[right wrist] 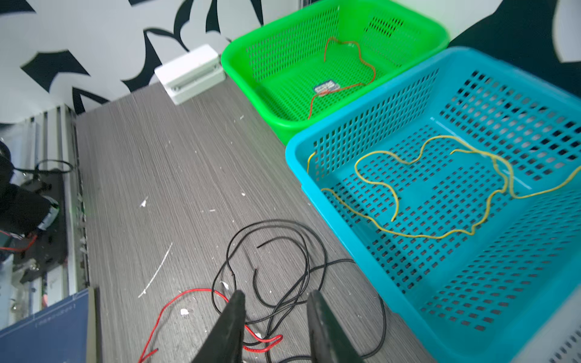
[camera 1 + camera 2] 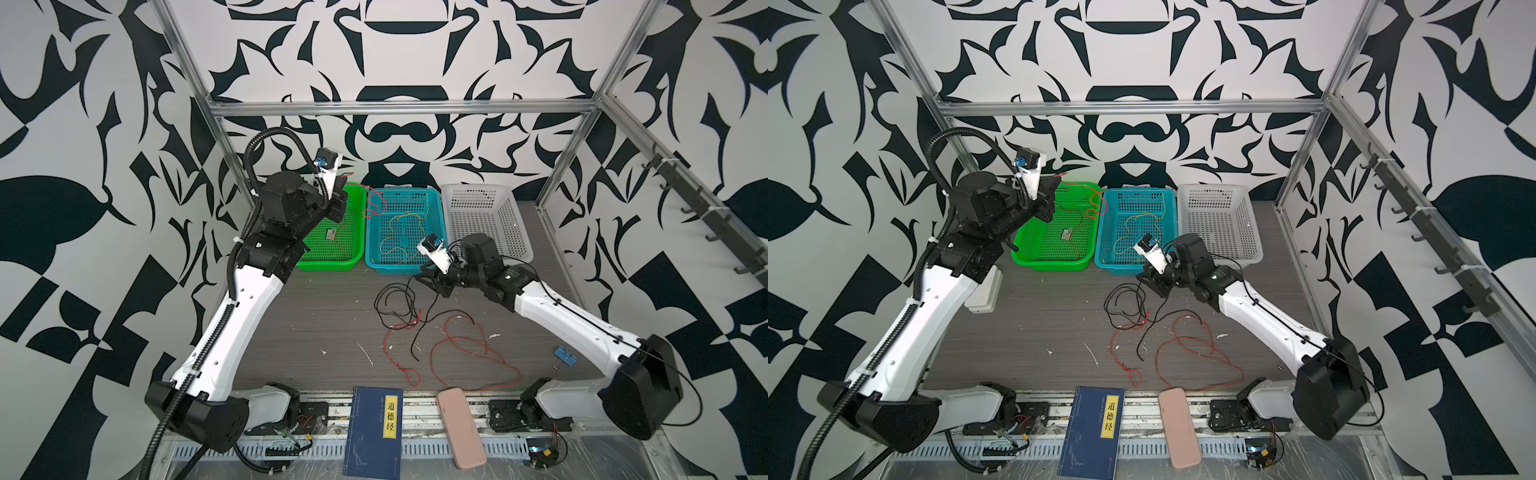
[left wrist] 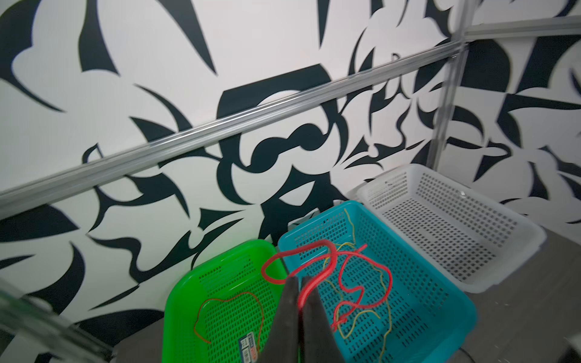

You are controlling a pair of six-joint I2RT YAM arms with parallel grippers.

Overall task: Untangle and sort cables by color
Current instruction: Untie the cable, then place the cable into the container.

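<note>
My left gripper (image 3: pixel 300 279) is pinching a red cable (image 3: pixel 314 280) above the green basket (image 3: pixel 179 301); my right gripper (image 1: pixel 278 295) is hovering, jaws spread, over black cables (image 1: pixel 270 221).

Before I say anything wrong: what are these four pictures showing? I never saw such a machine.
Two robot arms stand at a table, each ending in a two-finger gripper. Two pictures look down from overhead; two come from cameras on the wrists. On the table lie tangled black cables and red cables, behind them a green basket, a blue basket with a yellow cable, and a white basket. The left gripper is shut on a red cable above the baskets. The right gripper hangs open over the black cables, holding nothing.
</note>
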